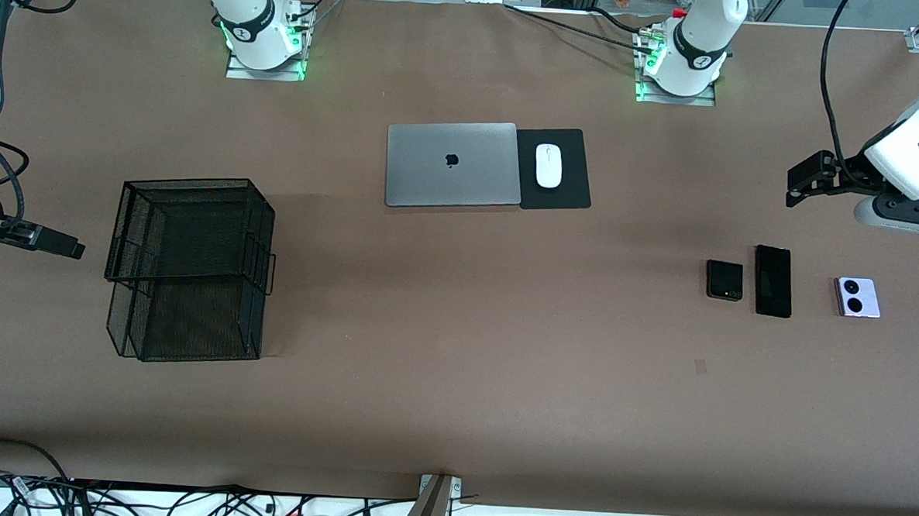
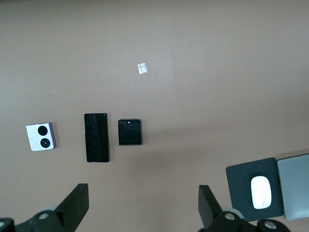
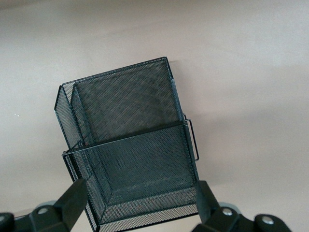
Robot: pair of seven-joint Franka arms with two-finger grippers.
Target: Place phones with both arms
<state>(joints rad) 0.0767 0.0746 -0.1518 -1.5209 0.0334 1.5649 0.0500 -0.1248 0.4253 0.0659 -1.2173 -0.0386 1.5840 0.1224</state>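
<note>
Brown paper covers the table (image 1: pixel 454 382), and I see nothing moved yet. Toward the left arm's end lie the three phones in a row: the small black phone (image 1: pixel 724 280), the long black phone (image 1: pixel 773 280) just beside it, and the pale phone (image 1: pixel 858 297) a little apart. The mesh basket (image 1: pixel 187 269) stands toward the right arm's end, well away from them, with the laptop (image 1: pixel 451 164) and mouse (image 1: pixel 548 166) between the bases. My left gripper (image 2: pixel 144 205) hangs over the table near the phones, fingers spread wide and holding nothing. My right gripper (image 3: pixel 140 203) hangs over the basket, spread wide too, waiting. I judge the first pick falls to the left arm: I would centre over one phone, line the fingers across its short sides, and come straight down so the neighbour stays untouched.
</note>
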